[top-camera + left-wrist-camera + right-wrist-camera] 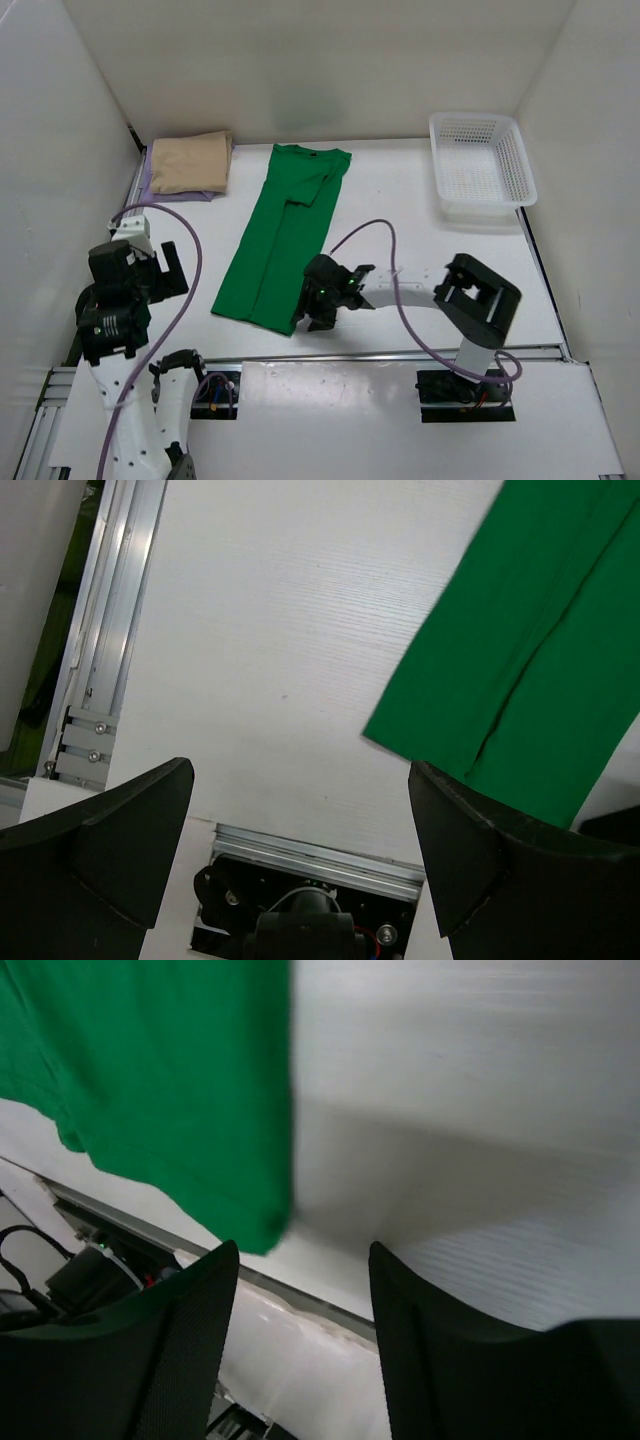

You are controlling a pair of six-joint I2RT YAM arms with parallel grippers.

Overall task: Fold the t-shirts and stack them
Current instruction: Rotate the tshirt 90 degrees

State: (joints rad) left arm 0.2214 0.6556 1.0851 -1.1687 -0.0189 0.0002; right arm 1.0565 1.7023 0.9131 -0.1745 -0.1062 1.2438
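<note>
My left jaws wide apart, empty, right jaws part-open beside green t-shirt (285,230) near corner, white worktop (400,200), white walls (300,70)

White table (400,190) under green t-shirt (280,240), lavender t-shirt (190,197), mesh basket (480,165).

**Desk:** What colours do you have on screen?
**Me:** I see a plain bright green shirt (285,235), no print, on a white table (400,195) with faint ribbed lines

**Desk:** Anything else?
**Me:** I've got a plain tan shirt (190,160) and a lavender shirt (148,180), a white basket (480,160) with a mesh pattern, and purple cables (199,265)
</note>
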